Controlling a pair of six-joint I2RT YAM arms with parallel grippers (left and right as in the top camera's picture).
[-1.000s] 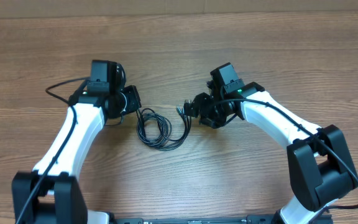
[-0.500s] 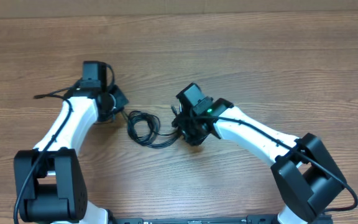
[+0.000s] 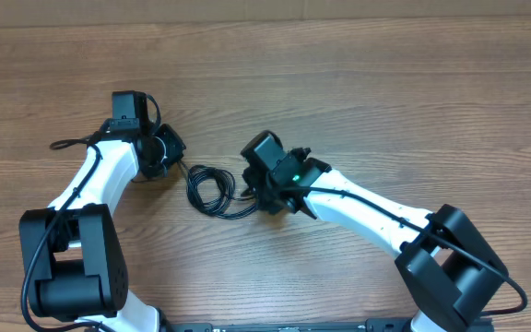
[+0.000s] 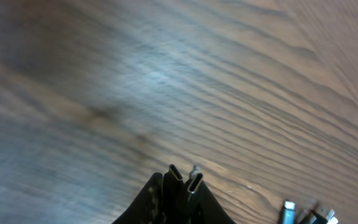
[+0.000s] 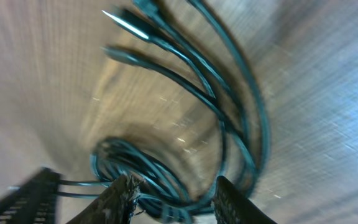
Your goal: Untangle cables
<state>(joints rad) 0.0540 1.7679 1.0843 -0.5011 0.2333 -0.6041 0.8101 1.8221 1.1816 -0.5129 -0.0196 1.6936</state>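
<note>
Two grippers at a coil of thin black cables (image 3: 208, 189)

The left gripper (image 4: 178, 186) pinches two small plug ends; the right gripper (image 5: 176, 190) stands parted, strands running between its fingers. The cords curl outward in loose overlapping loops, just left of the middle of the brown wooden table (image 3: 385, 83).

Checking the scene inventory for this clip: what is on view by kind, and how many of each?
Robot arms: 2, left arm and right arm
Cable bundle: 1, strands too tangled to count
Wooden table: 1
Total: 4
</note>
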